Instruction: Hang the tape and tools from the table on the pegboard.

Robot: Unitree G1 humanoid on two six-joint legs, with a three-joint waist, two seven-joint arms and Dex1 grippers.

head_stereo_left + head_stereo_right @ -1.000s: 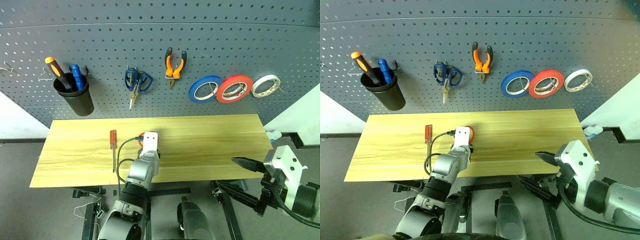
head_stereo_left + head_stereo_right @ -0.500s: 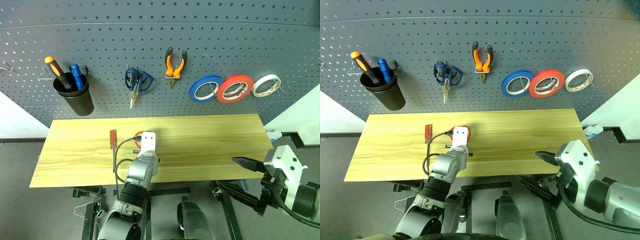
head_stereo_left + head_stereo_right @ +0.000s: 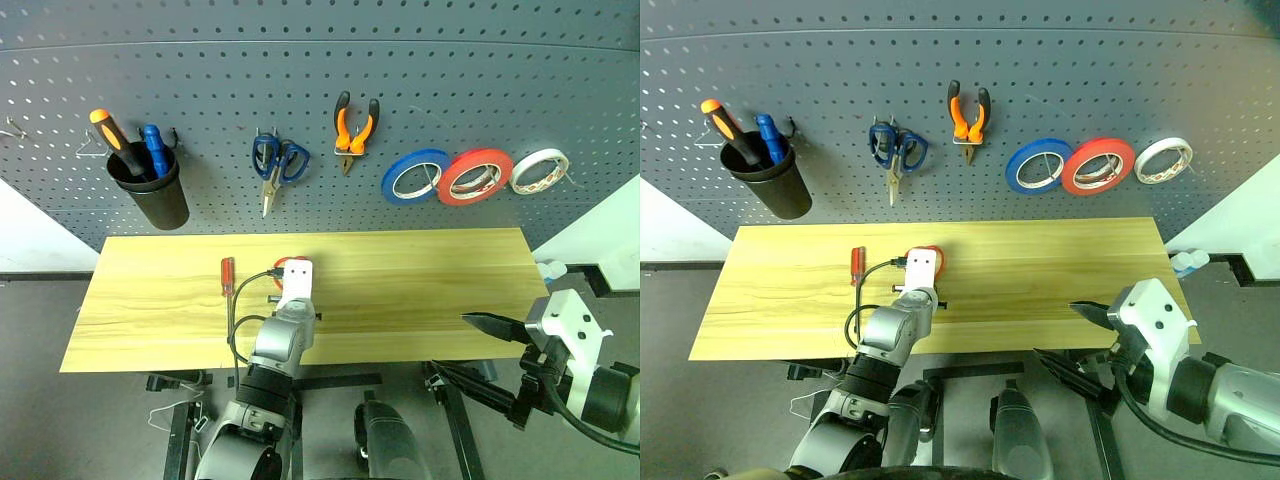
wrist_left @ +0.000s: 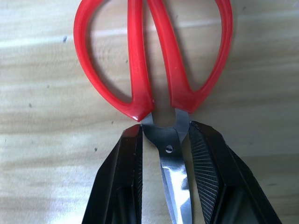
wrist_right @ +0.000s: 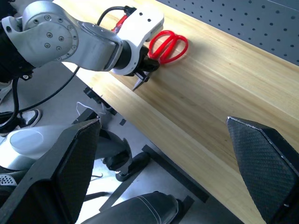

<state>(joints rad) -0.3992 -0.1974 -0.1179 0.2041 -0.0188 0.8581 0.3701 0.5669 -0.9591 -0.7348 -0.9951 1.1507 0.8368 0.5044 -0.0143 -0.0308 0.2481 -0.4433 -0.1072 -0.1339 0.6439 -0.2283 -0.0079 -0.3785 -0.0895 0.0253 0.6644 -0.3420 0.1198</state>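
Observation:
My left gripper point(image 4: 166, 128) is shut on the red-handled scissors point(image 4: 140, 70), its black fingers point(image 4: 126, 158) clamping the blades at the pivot. The red loops point toward the pegboard point(image 3: 320, 80) at the middle of the table point(image 3: 420, 290). The blade tip sticks out behind the gripper point(image 5: 148, 65). I cannot tell whether the scissors touch the wood. A slim red-handled screwdriver point(image 3: 227, 277) lies on the table left of that hand. The red tape point(image 3: 476, 176) and the orange-and-black pliers point(image 3: 355, 125) hang on the pegboard. My right gripper point(image 3: 480, 355) is open and holds nothing, off the table's front right corner.
On the pegboard hang blue-handled scissors point(image 3: 275, 165), a blue roll point(image 3: 414, 177) and a white roll point(image 3: 538, 171). A black cup point(image 3: 150, 190) at the left holds an orange-and-black and a blue screwdriver. The table's front edge runs just behind my left wrist.
My left wrist has shifted slightly, and the red loops now show ahead of it rather than at its side. The right arm has not moved.

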